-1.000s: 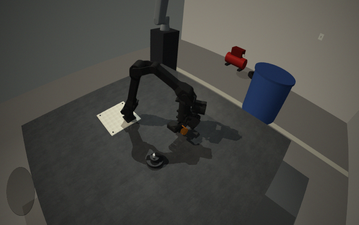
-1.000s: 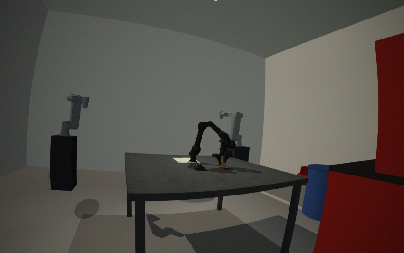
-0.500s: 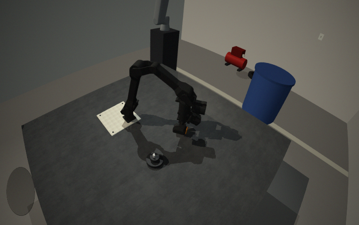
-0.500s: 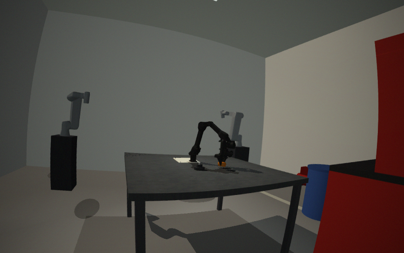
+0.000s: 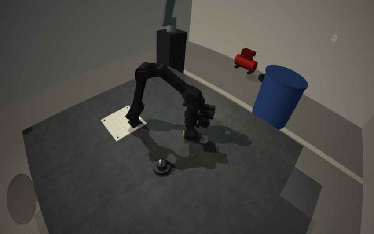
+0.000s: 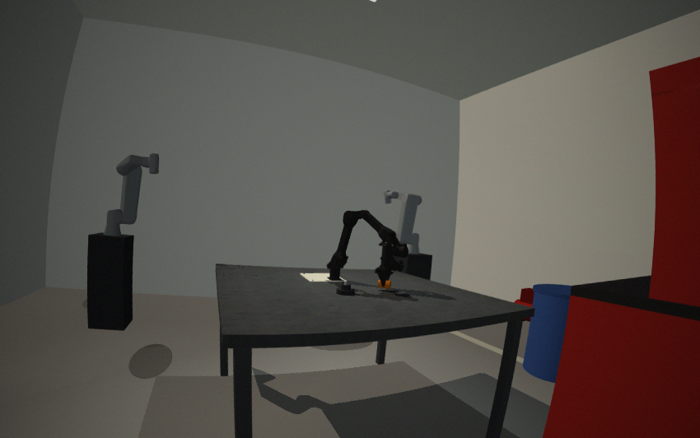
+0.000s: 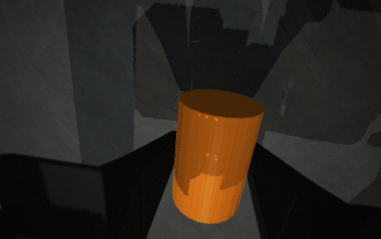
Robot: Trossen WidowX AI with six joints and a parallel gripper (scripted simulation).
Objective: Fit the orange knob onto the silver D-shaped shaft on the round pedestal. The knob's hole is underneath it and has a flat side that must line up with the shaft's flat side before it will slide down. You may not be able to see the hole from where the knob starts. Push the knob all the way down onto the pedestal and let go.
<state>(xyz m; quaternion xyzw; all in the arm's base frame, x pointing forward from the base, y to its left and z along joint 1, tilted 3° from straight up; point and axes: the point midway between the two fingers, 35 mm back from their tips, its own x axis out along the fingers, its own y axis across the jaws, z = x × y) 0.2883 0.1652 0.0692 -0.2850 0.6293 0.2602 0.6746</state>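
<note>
Orange knob (image 7: 216,153): rigid smooth cylinder, likely light, slippery. Pinched at flanks by tool (image 7: 211,189); well apart from shaft (image 5: 160,162).

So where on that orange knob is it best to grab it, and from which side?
On its smooth round side wall, one finger each side, as the end effector now holds the orange knob. It is a plain cylinder, so opposite sides give an even pinch. Coming from above leaves the underside free to go down over the silver shaft on the pedestal.
</note>
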